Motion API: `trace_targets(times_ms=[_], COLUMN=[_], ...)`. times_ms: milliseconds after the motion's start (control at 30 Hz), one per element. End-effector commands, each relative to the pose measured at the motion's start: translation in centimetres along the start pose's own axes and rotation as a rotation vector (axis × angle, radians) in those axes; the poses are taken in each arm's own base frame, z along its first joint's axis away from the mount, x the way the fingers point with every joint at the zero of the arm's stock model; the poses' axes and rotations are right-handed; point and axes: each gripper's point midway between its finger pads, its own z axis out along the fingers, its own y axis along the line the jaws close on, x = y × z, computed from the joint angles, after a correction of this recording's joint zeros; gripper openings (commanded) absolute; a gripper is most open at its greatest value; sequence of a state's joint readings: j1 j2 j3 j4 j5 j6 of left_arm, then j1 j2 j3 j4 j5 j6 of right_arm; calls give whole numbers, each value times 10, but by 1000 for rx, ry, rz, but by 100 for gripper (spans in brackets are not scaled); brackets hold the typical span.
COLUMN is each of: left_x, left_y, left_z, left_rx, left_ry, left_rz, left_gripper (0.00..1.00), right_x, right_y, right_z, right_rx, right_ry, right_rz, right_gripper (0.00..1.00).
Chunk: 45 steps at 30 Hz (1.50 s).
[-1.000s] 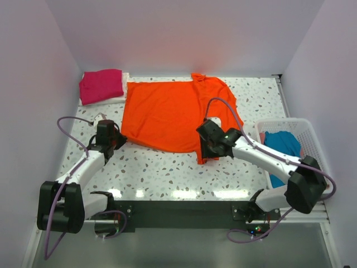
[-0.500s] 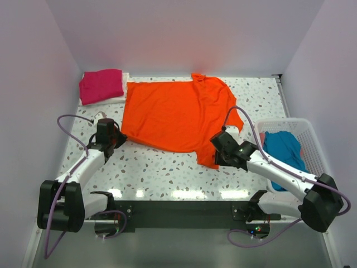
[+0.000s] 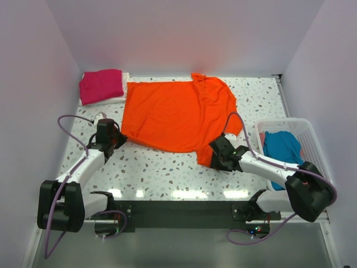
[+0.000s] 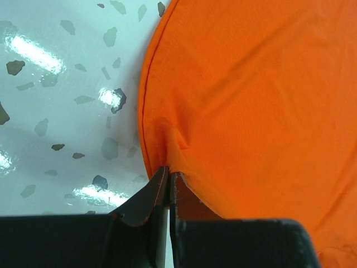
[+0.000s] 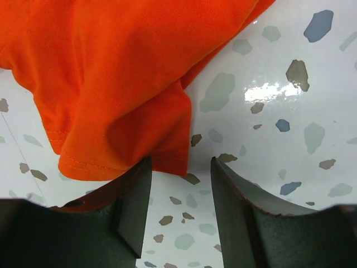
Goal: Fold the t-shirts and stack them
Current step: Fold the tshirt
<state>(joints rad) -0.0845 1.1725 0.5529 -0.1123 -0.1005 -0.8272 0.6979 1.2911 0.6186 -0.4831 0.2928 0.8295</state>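
Observation:
A bright orange t-shirt [image 3: 175,114] lies spread flat on the speckled table. My left gripper [image 3: 116,137] is at its near left corner. In the left wrist view the jaws [image 4: 169,174] are shut on the orange hem [image 4: 146,111], which puckers at the pinch. My right gripper [image 3: 215,160] is at the shirt's near right corner. In the right wrist view it [image 5: 179,167] stands open, with bare table between the fingers. The folded orange corner [image 5: 120,120] lies just past the fingertips, touching the left finger [image 5: 134,192]. A folded magenta t-shirt [image 3: 101,85] rests on a white one [image 3: 103,101] at the back left.
A white slatted basket [image 3: 305,127] stands at the right edge with a teal t-shirt [image 3: 281,144] in it and a bit of salmon-pink cloth [image 3: 303,152] beside that. Walls close in the table on three sides. Bare speckled tabletop [image 3: 162,170] lies between the shirt and the arm bases.
My right gripper has pulled back toward the near edge and opened wider. The left arm has not moved.

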Motion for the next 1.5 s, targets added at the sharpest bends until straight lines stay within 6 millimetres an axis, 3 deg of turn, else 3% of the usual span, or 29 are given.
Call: trace_targets(times_ms=[0,133,300,600,800,1000,1133,1233,1333,1467], left_x=[-9,-2,6,22,28,16,7,1,-7,-14], left_y=[-4,4,16,46,66,70,63,54,45,35], left_z=[-4,-4,-7,-14,-20,-24,-22,-20,-18,-12], left_rx=[11,-3,-25,-108,-177,-227,-239,-225,-200,-182], left_ry=[-20,-13,-11,-1,-7,-42,-46,-40,-51,-50], left_rz=[0,-2,4,15,22,25,27,44,57,57], left_gripper=[3,3,5,0,0,0,0,0,7,7], right_x=[-7,2,10,-16,-21,-58,-103,-135,-164,-189], right_y=[10,5,-6,-33,-40,-44,-33,-27,-19,-9], right_z=[7,13,1,-84,-102,-119,-135,-135,-131,-119], right_rx=[-39,-27,-15,-85,-84,-14,-14,-23,-43,-61], right_ry=[-37,-17,6,-140,-160,-278,-366,-387,-409,-399], right_rz=[67,66,48,89,89,65,67,75,97,117], right_gripper=[49,33,0,0,0,0,0,0,0,0])
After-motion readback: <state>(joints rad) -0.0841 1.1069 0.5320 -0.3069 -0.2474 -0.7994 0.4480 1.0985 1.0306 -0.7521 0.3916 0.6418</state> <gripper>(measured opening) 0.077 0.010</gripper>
